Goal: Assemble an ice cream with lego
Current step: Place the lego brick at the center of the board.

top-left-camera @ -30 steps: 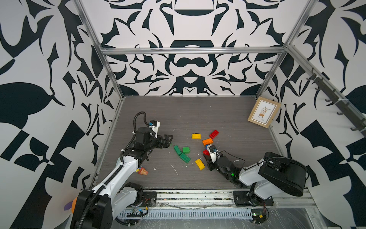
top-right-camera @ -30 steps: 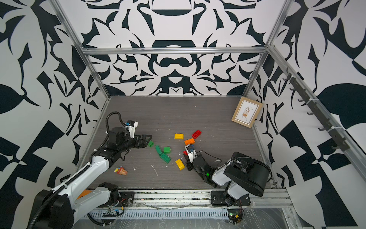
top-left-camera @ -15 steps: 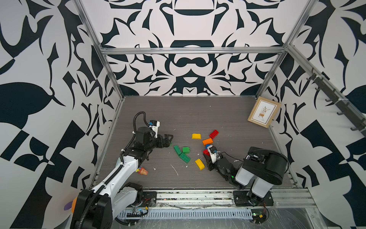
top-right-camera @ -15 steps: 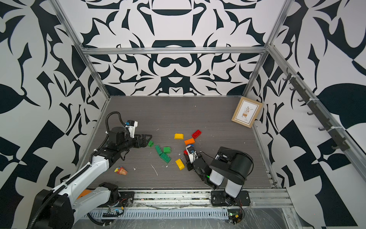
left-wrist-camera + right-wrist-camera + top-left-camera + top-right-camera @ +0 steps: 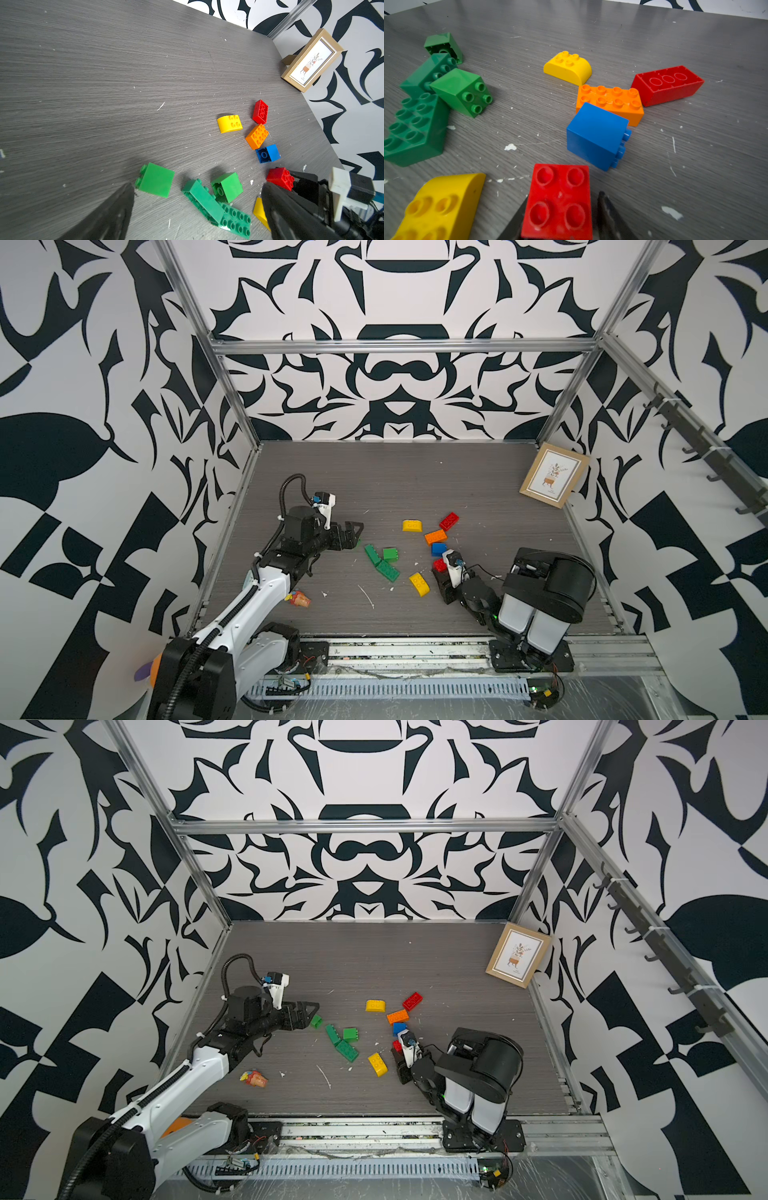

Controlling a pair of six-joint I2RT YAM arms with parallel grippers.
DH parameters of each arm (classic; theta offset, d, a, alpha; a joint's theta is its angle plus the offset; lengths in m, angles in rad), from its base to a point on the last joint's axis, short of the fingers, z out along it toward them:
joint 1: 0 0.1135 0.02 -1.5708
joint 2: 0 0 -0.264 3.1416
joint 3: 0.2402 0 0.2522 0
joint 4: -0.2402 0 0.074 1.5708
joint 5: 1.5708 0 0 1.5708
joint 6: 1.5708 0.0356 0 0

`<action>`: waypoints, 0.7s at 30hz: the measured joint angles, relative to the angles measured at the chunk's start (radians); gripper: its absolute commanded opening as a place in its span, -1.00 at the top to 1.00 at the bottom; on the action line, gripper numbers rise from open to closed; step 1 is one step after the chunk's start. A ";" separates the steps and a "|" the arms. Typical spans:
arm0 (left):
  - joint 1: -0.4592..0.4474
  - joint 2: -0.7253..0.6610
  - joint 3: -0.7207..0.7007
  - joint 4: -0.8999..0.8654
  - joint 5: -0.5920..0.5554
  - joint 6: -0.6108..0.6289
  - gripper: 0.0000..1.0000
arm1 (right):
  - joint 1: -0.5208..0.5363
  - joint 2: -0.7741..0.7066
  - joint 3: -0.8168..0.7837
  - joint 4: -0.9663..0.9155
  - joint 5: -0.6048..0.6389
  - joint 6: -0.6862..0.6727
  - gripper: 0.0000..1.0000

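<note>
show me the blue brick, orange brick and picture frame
blue brick (image 5: pixel 598 131), right wrist view, smooth face
orange brick (image 5: pixel 612 99), right wrist view, studded top
picture frame (image 5: pixel 554 478), in a top view, printed picture

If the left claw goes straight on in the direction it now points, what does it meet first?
Probably the table top, further on past the small green brick; depth is unclear.

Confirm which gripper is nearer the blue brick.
Right. The right gripper sits just beside the blue brick, straddling a small red brick next to it. The left gripper is far off, beyond the green bricks.
</note>
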 measured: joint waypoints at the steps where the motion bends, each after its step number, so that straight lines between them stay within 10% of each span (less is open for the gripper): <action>1: 0.000 0.000 -0.003 0.003 0.000 0.000 -0.99 | 0.000 -0.002 0.000 -0.001 0.000 0.003 -0.03; 6: 0.000 0.000 -0.016 -0.003 -0.002 0.003 -0.98 | 0.003 -0.131 0.013 -0.135 0.014 0.032 -0.07; 15: 0.000 0.044 -0.010 0.013 0.010 0.029 -0.98 | -0.065 -0.825 0.515 -1.307 0.055 0.155 -0.31; 21: -0.001 0.097 0.006 0.049 0.029 0.057 -0.98 | -0.336 -0.657 0.984 -1.886 -0.119 0.167 -0.25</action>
